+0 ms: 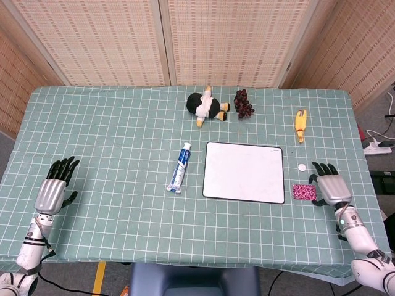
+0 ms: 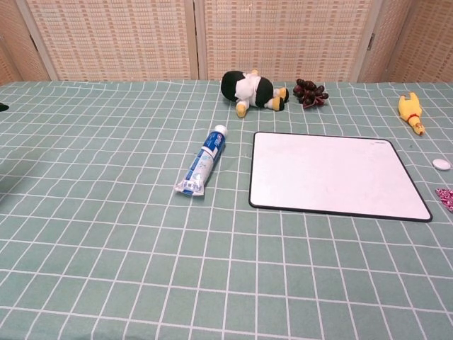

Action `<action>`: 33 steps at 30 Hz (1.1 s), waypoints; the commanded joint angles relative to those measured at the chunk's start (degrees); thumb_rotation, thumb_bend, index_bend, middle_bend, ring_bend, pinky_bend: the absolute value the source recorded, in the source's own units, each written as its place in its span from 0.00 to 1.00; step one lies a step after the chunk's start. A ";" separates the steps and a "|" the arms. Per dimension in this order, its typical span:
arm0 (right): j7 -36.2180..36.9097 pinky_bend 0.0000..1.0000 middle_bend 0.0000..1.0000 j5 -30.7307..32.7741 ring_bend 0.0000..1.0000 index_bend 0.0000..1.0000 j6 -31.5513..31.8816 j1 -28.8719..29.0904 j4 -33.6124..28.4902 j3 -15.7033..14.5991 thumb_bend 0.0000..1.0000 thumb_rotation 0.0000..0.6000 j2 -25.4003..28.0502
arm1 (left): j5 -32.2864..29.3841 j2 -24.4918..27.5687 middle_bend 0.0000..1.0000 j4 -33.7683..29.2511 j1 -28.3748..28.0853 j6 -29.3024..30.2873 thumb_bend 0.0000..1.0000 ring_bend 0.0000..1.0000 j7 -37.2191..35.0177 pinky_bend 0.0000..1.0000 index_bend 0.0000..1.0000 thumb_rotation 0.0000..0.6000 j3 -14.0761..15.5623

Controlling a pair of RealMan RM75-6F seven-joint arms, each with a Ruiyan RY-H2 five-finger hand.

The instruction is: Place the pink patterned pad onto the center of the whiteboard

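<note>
One robot hand, right [image 1: 328, 184], fingers spread, empty, just beside pink patterned pad [image 1: 303, 192]. We pinch flat pad's edge, lift clear, aim whiteboard [image 1: 244, 172] centre.

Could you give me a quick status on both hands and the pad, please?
Right hand open, beside pink patterned pad, not gripping it. Left hand open, resting far off. Pad on the cloth just off the bare whiteboard. Nothing between them.
</note>
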 commanded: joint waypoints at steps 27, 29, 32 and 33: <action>-2.04 0.00 0.00 3.12 0.00 0.38 -4.30 1.74 0.01 0.31 0.15 0.92 -0.36 | 0.06 0.42 0.00 -0.61 -0.11 -0.86 0.24 0.00 -0.43 0.00 0.00 1.00 0.23; -2.28 0.00 0.00 3.41 0.00 0.38 -4.66 1.82 -0.14 0.29 0.15 0.92 -0.29 | 0.08 0.43 0.00 -0.67 -0.10 -0.87 0.24 0.00 -0.46 0.00 0.00 1.00 0.25; -2.65 0.00 0.00 3.81 0.00 0.38 -5.18 1.91 -0.38 0.23 0.15 0.92 -0.13 | 0.07 0.45 0.00 -0.73 -0.09 -0.90 0.24 0.00 -0.50 0.00 0.00 1.00 0.26; -2.76 0.00 0.00 3.94 0.00 0.38 -5.30 1.94 -0.44 0.24 0.15 0.92 -0.11 | 0.07 0.46 0.00 -0.74 -0.09 -0.88 0.24 0.00 -0.50 0.00 0.00 1.00 0.25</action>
